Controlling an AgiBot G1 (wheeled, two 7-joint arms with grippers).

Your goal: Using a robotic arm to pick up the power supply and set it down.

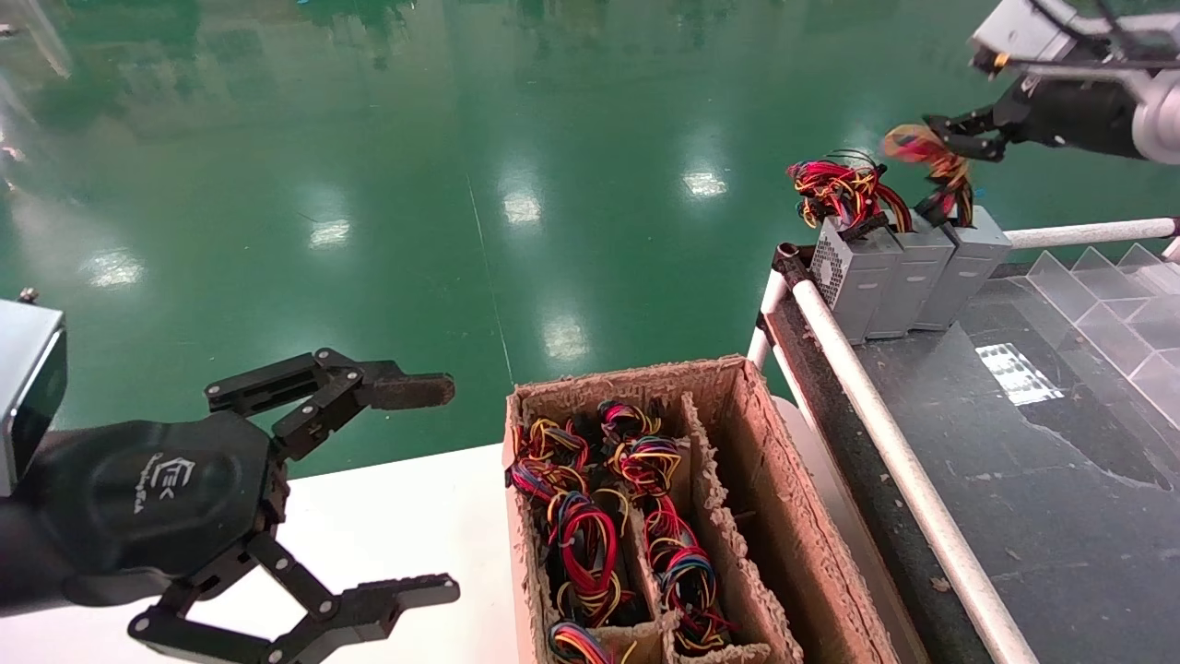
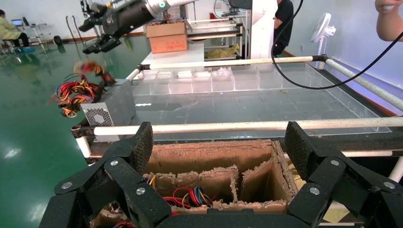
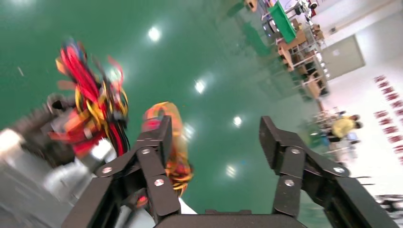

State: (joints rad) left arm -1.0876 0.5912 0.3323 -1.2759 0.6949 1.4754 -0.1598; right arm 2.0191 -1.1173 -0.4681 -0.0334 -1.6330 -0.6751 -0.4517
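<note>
1. The robotic arm (image 1: 959, 138), the right one, hung high over the far end of the black conveyor bed (image 1: 1060, 480), its jaws about half open and gripping nothing; the wire bundle (image 1: 936, 166) of the power supply (image 1: 968, 267) stood just beside one fingertip.
2. The power supply stood upright at the right end of a row of three grey boxes (image 1: 876, 277), touching its neighbour, so it looked already set down.
3. Judged from that, the sound move was a straight lift away, keeping the fingertips clear of the loose wires so the box would not tip.
4. The left gripper (image 1: 369, 489) waited open over the white table (image 1: 387, 516), beside a torn cardboard box (image 1: 756, 461) with more wired units in its slots.
5. White rails (image 1: 885, 433) edged the bed, with clear plastic dividers (image 1: 1125, 314) beside it; glossy green floor (image 1: 461, 184) lay beyond.
</note>
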